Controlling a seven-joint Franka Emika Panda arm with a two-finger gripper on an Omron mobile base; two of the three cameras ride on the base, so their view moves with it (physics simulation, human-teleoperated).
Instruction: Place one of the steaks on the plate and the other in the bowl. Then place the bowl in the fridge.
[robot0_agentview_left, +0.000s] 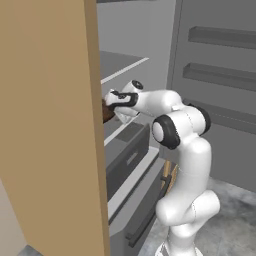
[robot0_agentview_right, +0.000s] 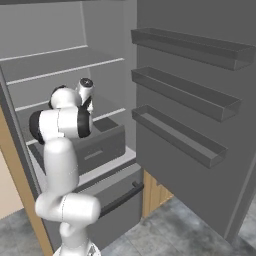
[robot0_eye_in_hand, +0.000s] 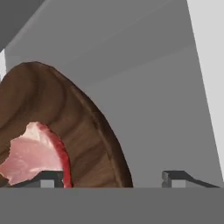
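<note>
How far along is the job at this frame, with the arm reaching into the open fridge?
Done: one steak lies in the bowl, and the bowl sits inside the fridge. In hand: the end effector is at the bowl's rim with its jaws spread, one finger on each side of it. The plate steak can't be checked here. Left: pulling the arm out.

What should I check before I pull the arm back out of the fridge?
1. Gripper open: ok, the two tips stand wide apart in the hand view.
2. Bowl free of the fingers: ok, its rim lies between the tips with a gap on the right side; contact at the left tip cannot tell.
3. Steak in the bowl: ok, the pink slab lies inside it.
4. Bowl resting on a fridge shelf: cannot tell, its underside is hidden.
5. Fridge door open for the retreat: ok, it stands wide with its racks facing the arm.
</note>
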